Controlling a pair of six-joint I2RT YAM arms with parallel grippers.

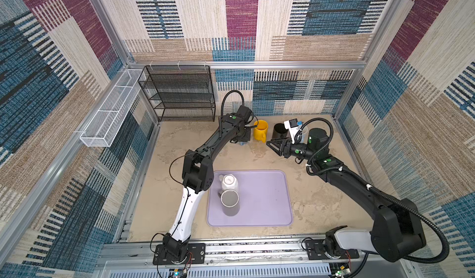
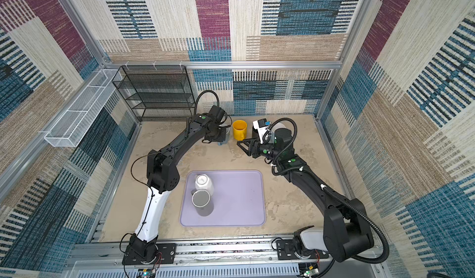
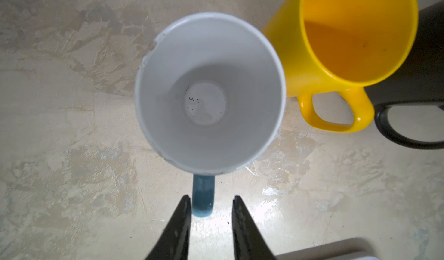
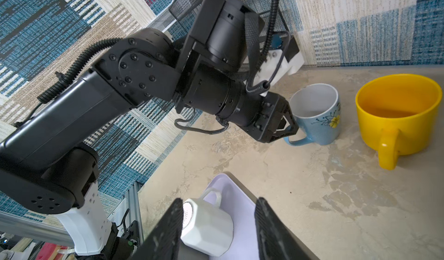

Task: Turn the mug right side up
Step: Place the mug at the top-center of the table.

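Left tool (image 3: 211, 197), closest to its wrist camera, points down at a slant with its two black fingers parted. Between them lies the handle (image 3: 203, 194) of the blue mug (image 3: 209, 93); one finger is right beside the handle, the second stands clear, so nothing is clamped. That mug stands upright on the table (image 3: 60, 126), white inside facing up, near the back wall, just beside a yellow mug (image 3: 355, 42), with a black mug (image 3: 430, 54) past that. Right tool (image 4: 219, 200) hovers above the table, fingers apart and empty. On a lilac tray (image 1: 264, 199) nearer the robot, a white mug (image 1: 229, 183) sits upside down beside a grey mug (image 1: 229, 199).
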